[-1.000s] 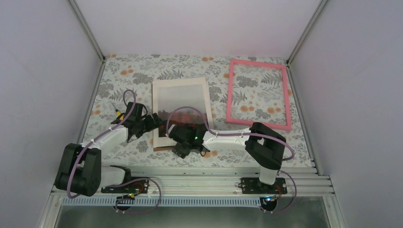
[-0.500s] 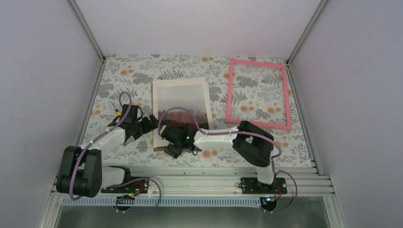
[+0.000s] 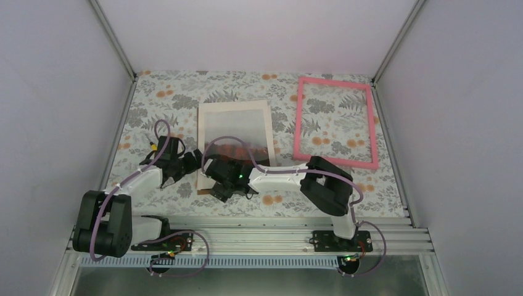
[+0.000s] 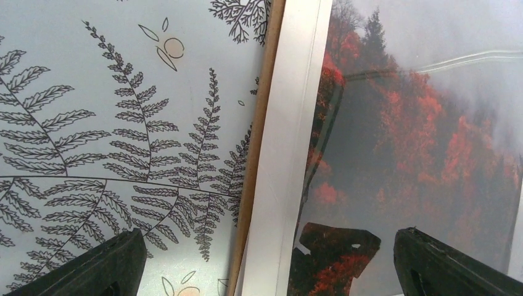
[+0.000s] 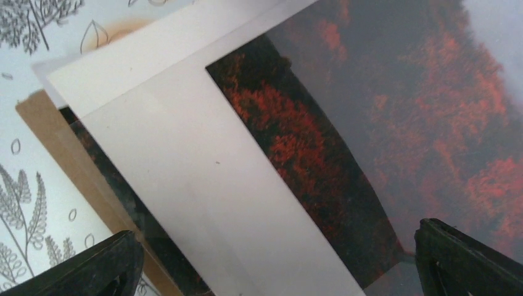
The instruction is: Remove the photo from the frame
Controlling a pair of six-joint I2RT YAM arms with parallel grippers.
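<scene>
The photo (image 3: 237, 128), red-orange trees under grey mist, lies in a stack at the table's middle, under a cream mat board (image 3: 203, 123) and on a brown backing board (image 4: 258, 123). The empty pink frame (image 3: 335, 81) lies apart at the back right. My left gripper (image 3: 189, 164) is open, low over the stack's left edge; in its wrist view (image 4: 271, 274) the backing edge, the mat (image 4: 290, 123) and the photo (image 4: 419, 135) lie between its fingers. My right gripper (image 3: 216, 180) is open over the near left corner; its wrist view (image 5: 271, 274) shows the mat (image 5: 197, 179), photo (image 5: 401, 123) and backing (image 5: 49, 135).
The table carries a fern-patterned cloth (image 3: 160, 105). Grey walls close in the left, right and back. A metal rail (image 3: 247, 237) runs along the near edge by the arm bases. A glossy clear sheet seems to lie over the stack and mirrors my left fingers.
My right gripper has moved left along the stack's near edge to its near left corner. My left gripper has barely moved. Both stay open.
</scene>
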